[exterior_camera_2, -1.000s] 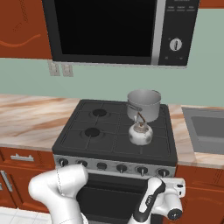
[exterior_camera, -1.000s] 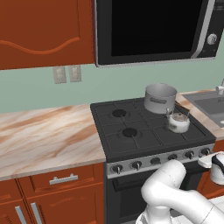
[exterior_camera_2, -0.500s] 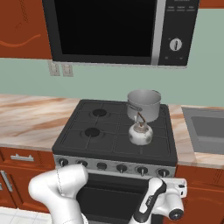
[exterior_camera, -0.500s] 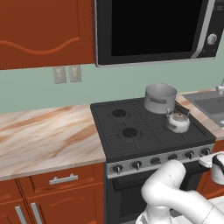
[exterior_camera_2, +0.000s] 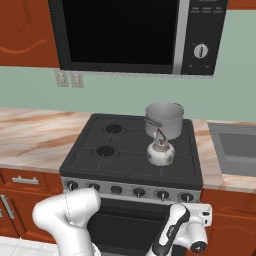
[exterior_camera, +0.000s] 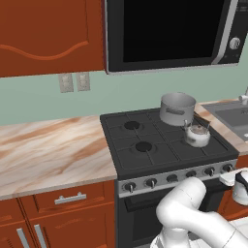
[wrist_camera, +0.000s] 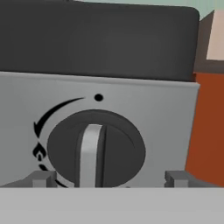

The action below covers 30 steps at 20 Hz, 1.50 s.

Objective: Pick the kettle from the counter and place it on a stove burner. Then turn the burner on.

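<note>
At the stove's front panel, the gripper (wrist_camera: 105, 177) is facing a dark round knob (wrist_camera: 96, 148), its fingertips (wrist_camera: 41, 177) standing wide apart on either side of the knob and not yet pinching it. The kettle (exterior_camera_2: 160, 151) is already sitting on the front right stove burner (exterior_camera_2: 165, 162), just in front of the grey steel pot (exterior_camera_2: 164, 119), so what remains is judged to be the lighting of that burner. To do it well, the hand is needing to centre on the knob's pale upright ridge (wrist_camera: 90, 153), close squarely across it, then rotate along the curved arrow toward the flame mark (wrist_camera: 38, 152) without slipping off
</note>
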Available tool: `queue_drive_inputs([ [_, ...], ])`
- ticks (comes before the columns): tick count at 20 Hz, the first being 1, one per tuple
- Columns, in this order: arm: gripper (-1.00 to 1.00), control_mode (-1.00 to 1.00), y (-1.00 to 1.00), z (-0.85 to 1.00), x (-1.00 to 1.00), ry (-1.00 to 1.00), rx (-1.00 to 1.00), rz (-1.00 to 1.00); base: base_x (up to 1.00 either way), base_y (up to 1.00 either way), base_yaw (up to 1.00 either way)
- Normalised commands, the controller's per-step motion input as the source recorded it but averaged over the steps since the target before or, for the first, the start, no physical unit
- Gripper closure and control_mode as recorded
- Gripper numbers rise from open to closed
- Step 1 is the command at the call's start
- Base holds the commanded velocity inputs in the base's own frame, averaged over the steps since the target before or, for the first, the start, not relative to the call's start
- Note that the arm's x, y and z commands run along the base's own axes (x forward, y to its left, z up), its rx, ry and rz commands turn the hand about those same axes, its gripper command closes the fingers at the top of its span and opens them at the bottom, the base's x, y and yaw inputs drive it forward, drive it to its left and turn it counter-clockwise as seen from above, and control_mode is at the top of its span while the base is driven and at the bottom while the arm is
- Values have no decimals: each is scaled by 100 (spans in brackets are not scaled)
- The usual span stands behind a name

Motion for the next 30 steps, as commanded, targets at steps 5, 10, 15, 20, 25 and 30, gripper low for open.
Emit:
queue_drive_inputs([
  [5,-100,-100,0,2,0,-2,0,0,0,0,0],
  [10,-100,-100,0,7,0,-6,0,0,0,0,0],
  [15,-100,-100,0,1,0,-1,0,0,0,0,0],
  [20,-100,-100,0,0,0,0,0,0,0,0,0],
  [25,100,-100,0,0,0,0,0,0,0,0,0],
  [30,100,-100,0,0,0,0,0,0,0,0,0],
])
